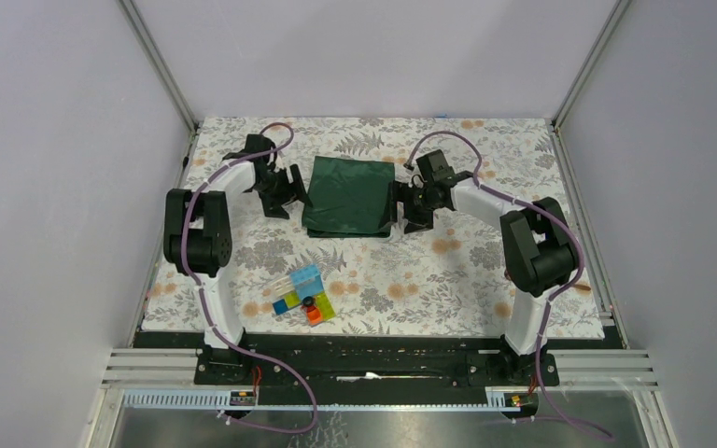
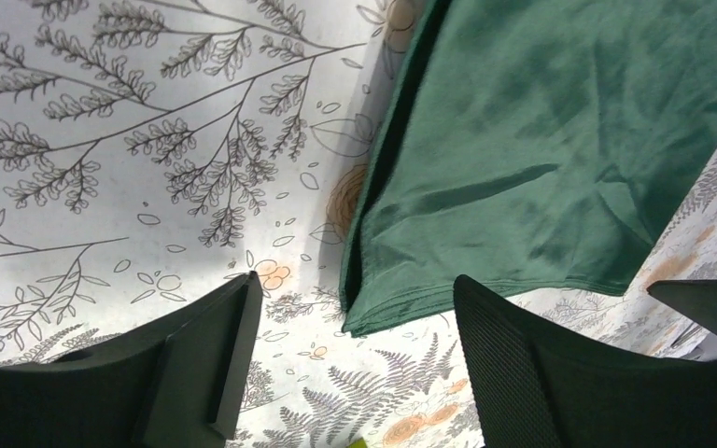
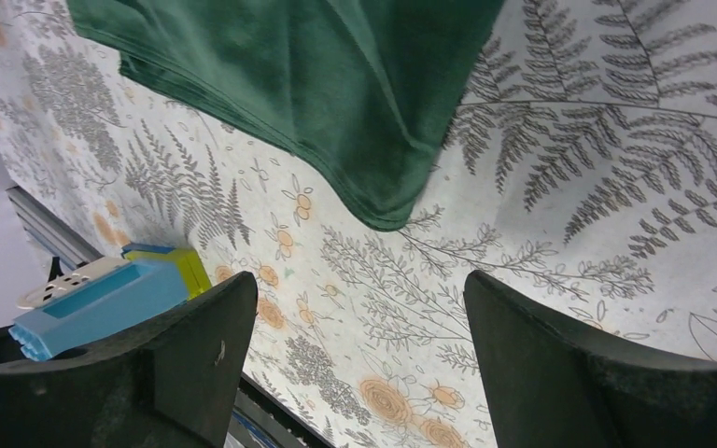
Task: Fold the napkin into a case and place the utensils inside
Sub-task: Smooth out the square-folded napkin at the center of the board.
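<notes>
Tablecloth printed with ferns and orange flowers covers the table. On the left, the left arm reaches toward the far half of the table, and the left gripper hangs just beside the left edge of the dark green napkin. In its wrist view the two black fingers stand wide apart with nothing between them, so the pincer is released. Beyond their tips the napkin's near corner shows several stacked edges.

The napkin lies flat on the far middle of the table, between the two grippers, folded into a layered rectangle with a slight sheen. Nearer the arm bases and a little left of centre sits a cluster of colourful plastic blocks, well apart from the napkin.

On the right, the right gripper sits against the napkin's right edge near its front corner. Its fingers are likewise spread and empty above bare tablecloth, with a rounded napkin corner just beyond them. Blue and yellow-green blocks show at the lower left of that view.
</notes>
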Motion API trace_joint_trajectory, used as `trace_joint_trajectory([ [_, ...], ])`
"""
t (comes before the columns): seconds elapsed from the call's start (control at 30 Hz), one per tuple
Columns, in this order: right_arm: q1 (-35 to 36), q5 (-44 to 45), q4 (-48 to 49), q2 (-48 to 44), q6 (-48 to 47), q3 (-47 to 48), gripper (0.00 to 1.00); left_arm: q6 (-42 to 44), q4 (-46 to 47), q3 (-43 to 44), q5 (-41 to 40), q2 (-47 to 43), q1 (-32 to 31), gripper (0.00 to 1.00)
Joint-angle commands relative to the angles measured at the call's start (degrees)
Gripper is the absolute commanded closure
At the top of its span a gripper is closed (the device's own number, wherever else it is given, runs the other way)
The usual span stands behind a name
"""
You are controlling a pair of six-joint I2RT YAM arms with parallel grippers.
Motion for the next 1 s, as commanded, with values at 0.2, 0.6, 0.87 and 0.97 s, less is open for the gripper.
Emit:
trace_joint_trajectory([
  [0.2, 0.03, -4.29, 6.16, -4.5, 1.41, -3.12, 0.12, 3.94, 2.46, -1.0, 2.4, 1.67, 0.15, 0.39],
  [0.6, 0.03, -4.34, 6.82, -5.49, 1.64, -3.93, 0.11, 4.18, 2.96, -4.44, 1.31, -0.43, -0.35, 0.59],
  [0.87, 0.03, -4.62, 6.87, -5.5, 1.63, -4.45, 0.11, 5.0, 3.18, -4.9, 0.82, -1.97, -1.75, 0.65],
  [0.97, 0.04, -4.61, 6.87, -5.58, 1.64, -4.78, 0.11, 4.84, 2.85, -4.98, 0.17, -2.55, -1.92, 0.7],
])
